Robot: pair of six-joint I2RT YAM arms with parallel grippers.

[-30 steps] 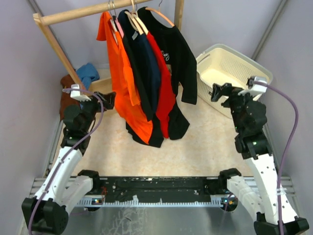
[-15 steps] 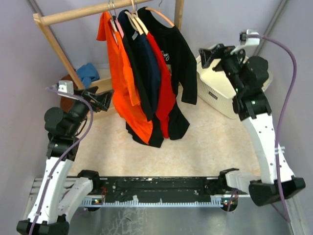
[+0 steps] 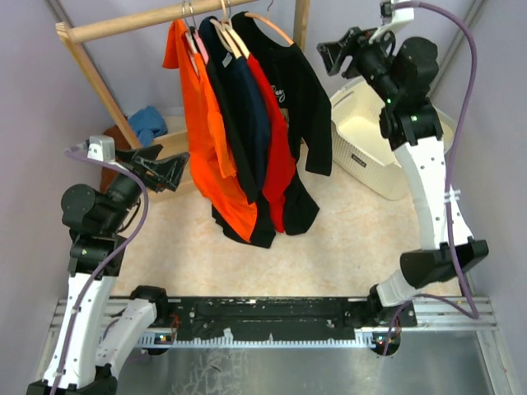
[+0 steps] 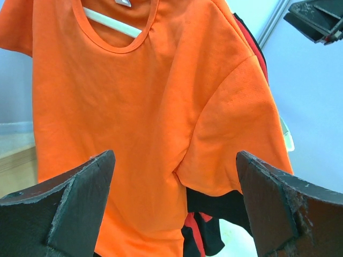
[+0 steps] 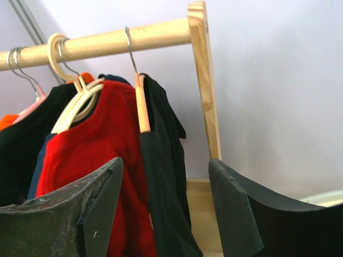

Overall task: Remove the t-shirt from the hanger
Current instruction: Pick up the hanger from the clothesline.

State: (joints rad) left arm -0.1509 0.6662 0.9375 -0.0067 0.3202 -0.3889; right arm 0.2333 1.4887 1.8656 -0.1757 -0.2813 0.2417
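Several shirts hang on hangers from a wooden rail [image 3: 132,21]: an orange t-shirt [image 3: 206,140] at the left, then navy, red, and a black shirt [image 3: 300,99] at the right. My left gripper [image 3: 169,167] is open just left of the orange t-shirt, which fills the left wrist view [image 4: 144,107] on a white hanger [image 4: 110,22]. My right gripper [image 3: 333,51] is open, raised near the rail's right end beside the black shirt. In the right wrist view the black shirt [image 5: 163,176] hangs on a wooden hanger [image 5: 141,104] between my spread jaws.
A white laundry basket [image 3: 387,111] stands at the back right. A blue cloth [image 3: 148,123] and a brown cloth lie at the back left. The rail's upright post [image 5: 206,85] stands close to my right gripper. Purple walls close in both sides.
My right arm has risen from beside the basket up to the rail's right end. My left gripper has lifted and drawn back slightly from the orange t-shirt.
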